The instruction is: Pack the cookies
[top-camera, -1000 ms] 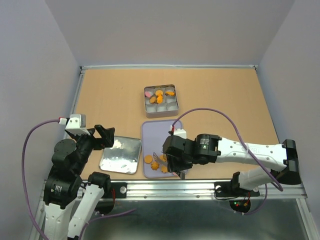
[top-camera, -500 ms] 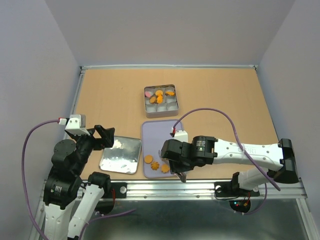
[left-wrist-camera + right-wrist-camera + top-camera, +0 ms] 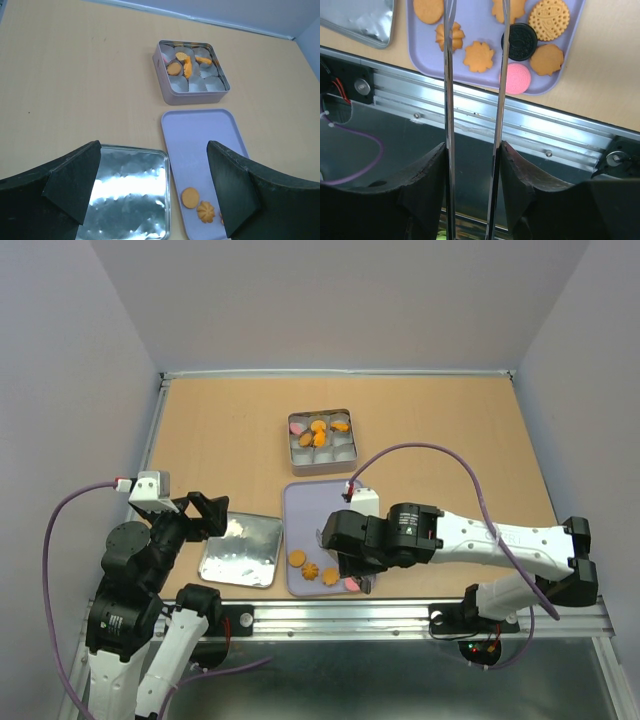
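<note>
Several cookies lie at the near end of a lilac tray [image 3: 422,40]: orange rounds and flowers [image 3: 478,56], a black round [image 3: 519,42] and a pink one [image 3: 515,78]. More cookies [image 3: 318,432] sit in paper cups in the square tin [image 3: 322,465]. My right gripper [image 3: 472,165] holds metal tongs [image 3: 449,100], whose two blades stand apart over the tray's near end; their tips are out of view. It shows in the top view [image 3: 350,560] too. My left gripper [image 3: 152,185] is open and empty above the tin lid [image 3: 125,195].
The tin lid [image 3: 240,552] lies left of the tray [image 3: 315,510]. The metal rail of the table's near edge [image 3: 520,125] runs just below the tray. The tin [image 3: 167,92] stands beyond the tray [image 3: 200,135], mid-table.
My right gripper with the tongs has shifted a little over the tray's near end, and the pink cookie now shows beside it. The left arm has hardly moved.
</note>
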You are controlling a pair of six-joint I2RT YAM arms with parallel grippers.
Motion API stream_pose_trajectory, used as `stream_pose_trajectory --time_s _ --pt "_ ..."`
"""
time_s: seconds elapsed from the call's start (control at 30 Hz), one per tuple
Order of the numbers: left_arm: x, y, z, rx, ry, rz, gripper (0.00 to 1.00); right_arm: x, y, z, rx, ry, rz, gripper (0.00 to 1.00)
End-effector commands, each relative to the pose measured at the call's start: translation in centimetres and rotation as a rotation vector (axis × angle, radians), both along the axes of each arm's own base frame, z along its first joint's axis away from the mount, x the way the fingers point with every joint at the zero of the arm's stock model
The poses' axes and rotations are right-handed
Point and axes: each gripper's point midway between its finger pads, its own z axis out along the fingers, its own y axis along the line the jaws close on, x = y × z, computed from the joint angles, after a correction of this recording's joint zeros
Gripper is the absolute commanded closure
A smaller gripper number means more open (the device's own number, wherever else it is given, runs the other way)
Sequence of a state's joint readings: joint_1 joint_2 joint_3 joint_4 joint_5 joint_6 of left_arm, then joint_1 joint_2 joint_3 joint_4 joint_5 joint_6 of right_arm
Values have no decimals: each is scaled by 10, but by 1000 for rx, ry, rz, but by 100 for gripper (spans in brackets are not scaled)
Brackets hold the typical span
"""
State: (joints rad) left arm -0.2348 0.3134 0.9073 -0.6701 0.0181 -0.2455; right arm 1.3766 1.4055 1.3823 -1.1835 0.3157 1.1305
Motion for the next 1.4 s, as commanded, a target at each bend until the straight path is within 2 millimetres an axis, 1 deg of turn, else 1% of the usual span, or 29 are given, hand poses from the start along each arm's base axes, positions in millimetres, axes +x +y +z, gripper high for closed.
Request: stream_pose_trajectory --time_s 0.0,0.27,0.37,0.5,0.63,0.77,0.9,1.03,1.07,1.1,1.17,1.27,1.3,1.33,1.37 --pt "4 -2 8 -13 -44 -4 1 10 -3 13 -30 -60 -27 50" --pt "4 -2 8 -12 -44 -5 1 9 -10 -10 -116 -48 -33 50" --pt "4 -2 8 -12 -44 -5 1 10 -8 -14 -133 -45 -31 49" --pt "4 -2 8 -12 -44 -5 1 8 -1 -25 -167 -20 -15 49" --pt "4 -2 8 -11 -42 -3 1 5 2 -29 -167 -1 -10 49" --pt "4 -1 9 -15 -46 1 1 1 1 -33 -161 14 -7 49" --pt "3 -1 9 -15 -48 2 1 -1 2 -33 -152 26 -3 57" --pt "3 0 10 -15 -51 5 1 2 6 -29 -146 11 5 69" --pt "3 0 9 -15 -51 5 1 3 6 -27 -147 6 11 69" --pt "3 0 9 -16 -49 5 1 5 8 -28 -152 0 12 69" --pt "3 0 9 -18 -47 4 1 13 10 -19 -153 -21 5 69" --pt "2 0 9 -18 -52 7 1 35 14 -5 -146 -55 -6 69" --pt "2 0 10 -22 -53 5 1 43 15 -1 -139 -66 -13 69" --pt "1 0 10 -22 -54 6 1 60 12 2 -138 -71 -48 69" --pt "1 0 11 -23 -57 6 1 72 14 13 -125 -90 -36 69"
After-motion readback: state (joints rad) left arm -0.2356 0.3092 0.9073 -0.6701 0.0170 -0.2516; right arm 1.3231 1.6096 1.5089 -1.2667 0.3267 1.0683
